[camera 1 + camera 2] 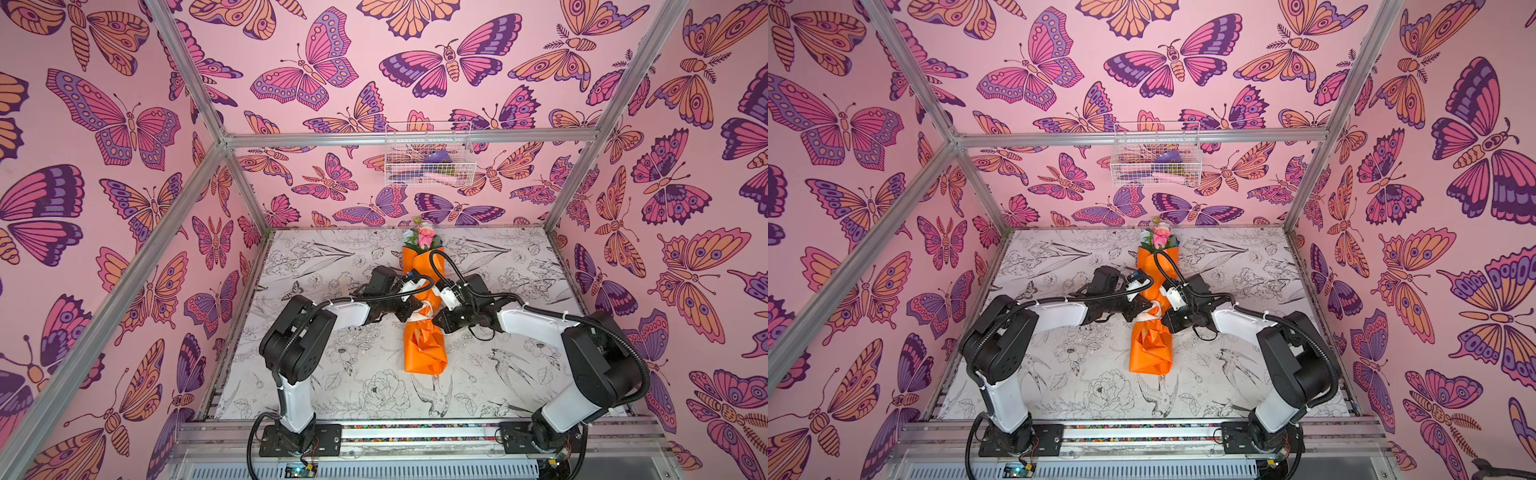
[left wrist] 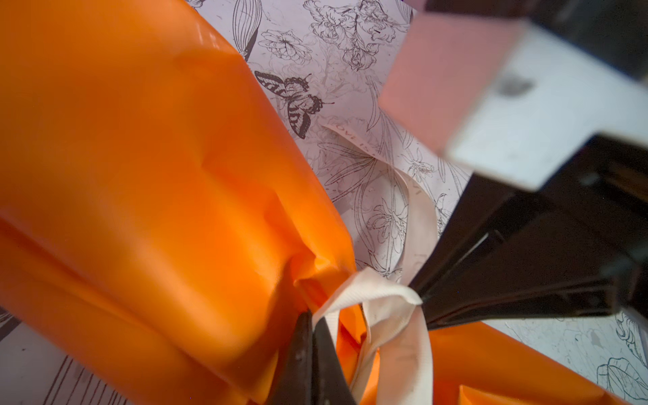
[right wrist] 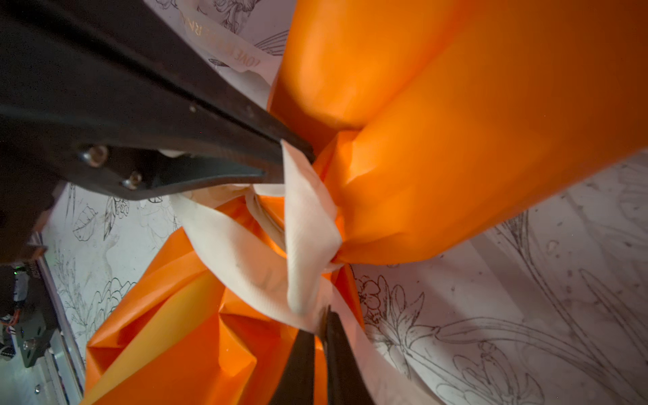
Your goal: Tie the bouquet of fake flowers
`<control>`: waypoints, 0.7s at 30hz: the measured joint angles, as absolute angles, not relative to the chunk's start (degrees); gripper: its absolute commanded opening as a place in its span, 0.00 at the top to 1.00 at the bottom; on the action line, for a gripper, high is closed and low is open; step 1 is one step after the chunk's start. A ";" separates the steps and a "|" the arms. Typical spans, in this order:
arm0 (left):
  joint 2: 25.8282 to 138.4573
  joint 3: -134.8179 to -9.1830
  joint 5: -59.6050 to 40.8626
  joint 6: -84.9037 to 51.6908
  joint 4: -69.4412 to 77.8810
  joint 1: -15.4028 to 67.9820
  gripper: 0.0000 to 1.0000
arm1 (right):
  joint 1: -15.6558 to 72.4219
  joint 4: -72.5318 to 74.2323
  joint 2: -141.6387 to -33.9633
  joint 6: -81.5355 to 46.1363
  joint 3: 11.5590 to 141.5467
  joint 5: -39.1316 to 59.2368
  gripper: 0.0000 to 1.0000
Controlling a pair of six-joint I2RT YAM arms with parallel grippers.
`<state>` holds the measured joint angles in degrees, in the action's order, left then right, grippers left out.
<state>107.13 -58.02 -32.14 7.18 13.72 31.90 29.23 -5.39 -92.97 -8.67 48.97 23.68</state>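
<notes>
I see the bouquet (image 1: 424, 345) lying mid-table, blooms toward the back wall: pink & white heads w/ green leaves poking out of a crumpled bright-orange wrap, pinched at the waist by a cream ribbon (image 2: 385, 301). Left gripper (image 2: 312, 317) & right gripper (image 3: 321, 317) are each clamped on the ribbon, either side of the waist. Table (image 1: 332, 270) has b/w floral line-art; walls (image 1: 124, 124) are pink w/ butterflies; a wire basket (image 1: 430, 153) hangs at the back.
</notes>
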 measured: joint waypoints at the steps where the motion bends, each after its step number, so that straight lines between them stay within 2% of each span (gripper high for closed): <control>1: 107.13 -57.80 -32.12 7.09 13.87 31.90 1.00 | 29.23 -5.39 -92.84 -8.99 48.90 23.70 1.00; 10: 105.34 -54.50 -31.62 4.80 17.37 31.90 1.00 | 29.95 -3.55 -86.46 -15.68 46.09 25.30 1.00; 21: 102.69 -52.77 -29.21 2.61 19.70 32.32 1.00 | 34.50 -0.38 -84.97 -27.20 46.00 19.42 1.00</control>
<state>102.69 -52.77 -29.21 2.61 19.70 32.32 34.50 -0.38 -84.97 -27.20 46.00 19.42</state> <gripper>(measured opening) 0.046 0.046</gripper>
